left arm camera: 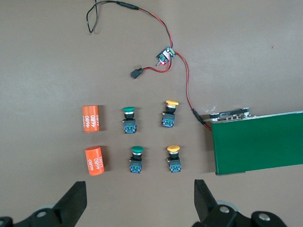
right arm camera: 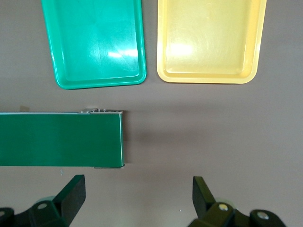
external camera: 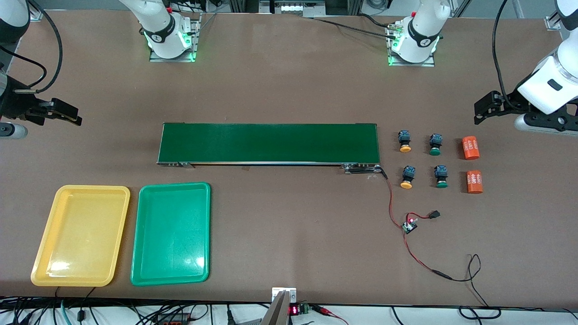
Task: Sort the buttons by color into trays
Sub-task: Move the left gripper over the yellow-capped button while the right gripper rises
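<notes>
**Four buttons wait, both trays empty**

Nothing has been sorted yet; this looks like the opening step, before any pick.

The belt (external camera: 269, 143) runs along the middle of the table. Nearer the camera, toward the right arm's end, the yellow tray (external camera: 41, 253) and the green tray (external camera: 142, 264) lie side by side, just apart, the yellow one closer to the table's end. Neither holds anything.

At the left arm's end the left gripper (external camera: 479, 113) hangs over bare table, near the two orange cylinders (external camera: 471, 148), fingers spread wide, nothing between them. The right gripper (external camera: 72, 116) hangs over bare table at its own end, beyond the belt's end, about level with its far edge, fingers also spread and empty.

The four buttons (external camera: 405, 141) stand in a square between the belt's end and the cylinders, each apart from its neighbours: two orange-capped beside the belt, two green-capped (external camera: 435, 144) beside the cylinders. A small board with red and black wires (external camera: 410, 225) lies nearer the camera than they do.

My reading: the left arm is placed to start. It should drop over one button, close on its dark body, and avoid the cylinders. The trays lie well apart from the buttons, so the belt may be meant to carry each one toward the right arm.
</notes>
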Robot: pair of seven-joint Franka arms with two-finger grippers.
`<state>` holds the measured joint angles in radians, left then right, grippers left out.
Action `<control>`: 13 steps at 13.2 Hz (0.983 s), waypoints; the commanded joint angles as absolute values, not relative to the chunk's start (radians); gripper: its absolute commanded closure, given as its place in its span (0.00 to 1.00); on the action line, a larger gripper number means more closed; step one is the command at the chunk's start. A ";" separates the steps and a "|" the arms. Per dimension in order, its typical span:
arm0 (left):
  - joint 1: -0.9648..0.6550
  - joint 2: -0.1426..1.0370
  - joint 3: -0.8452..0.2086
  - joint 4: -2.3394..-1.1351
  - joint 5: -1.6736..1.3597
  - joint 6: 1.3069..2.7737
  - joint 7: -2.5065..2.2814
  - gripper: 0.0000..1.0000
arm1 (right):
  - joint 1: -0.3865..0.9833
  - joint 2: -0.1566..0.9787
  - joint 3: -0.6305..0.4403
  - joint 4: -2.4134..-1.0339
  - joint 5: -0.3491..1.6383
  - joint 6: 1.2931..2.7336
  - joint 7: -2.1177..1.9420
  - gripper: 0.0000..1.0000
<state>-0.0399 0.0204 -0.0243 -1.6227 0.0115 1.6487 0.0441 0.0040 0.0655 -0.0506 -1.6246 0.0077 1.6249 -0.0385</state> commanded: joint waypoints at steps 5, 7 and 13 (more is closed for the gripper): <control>-0.046 0.044 -0.020 -1.582 0.011 1.609 0.057 0.00 | -0.006 0.069 -0.044 -1.614 0.023 1.620 -0.041 0.00; -0.046 0.044 -0.021 -1.582 0.008 1.589 0.057 0.00 | -0.006 0.068 -0.044 -1.614 0.023 1.621 -0.041 0.00; -0.044 0.074 -0.020 -1.583 -0.008 1.545 0.057 0.00 | -0.002 0.130 -0.043 -1.614 0.021 1.620 -0.040 0.00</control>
